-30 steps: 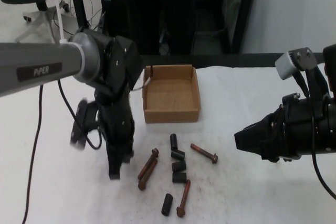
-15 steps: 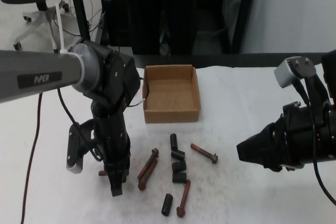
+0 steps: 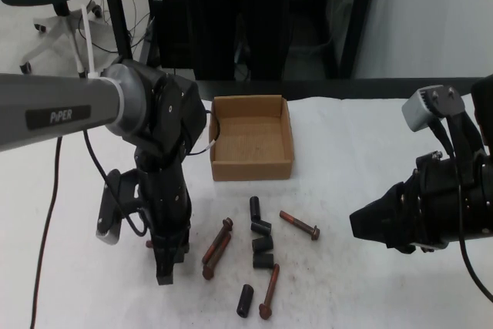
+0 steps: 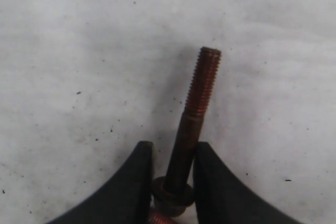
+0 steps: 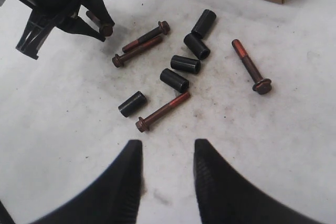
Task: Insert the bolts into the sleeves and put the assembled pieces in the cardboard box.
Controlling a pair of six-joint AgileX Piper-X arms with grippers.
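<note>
My left gripper point(image 4: 173, 150) is shut on a rusty red bolt point(image 4: 195, 103), gripping it near the head with the threaded end pointing away. In the high view this gripper point(image 3: 165, 266) hangs just over the white bench, left of the pile. Four more bolts lie loose: a pair point(image 3: 217, 246) side by side, one point(image 3: 300, 225) toward the right, one point(image 3: 268, 290) at the front. Several black sleeves point(image 3: 262, 243) lie among them. The cardboard box point(image 3: 252, 167) stands behind the pile. My right gripper point(image 5: 167, 177) is open, held above the bench to the right of the parts point(image 5: 180, 80).
A black cable point(image 3: 46, 213) trails over the bench's left side. The left arm's wrist camera point(image 3: 108, 225) sticks out to its left. Bare white bench lies between the pile and the right arm point(image 3: 431, 206).
The left wrist has turned and the gripper has come down slightly; the held bolt's end now shows beside it. The right arm has hardly shifted. The loose parts lie as before.
</note>
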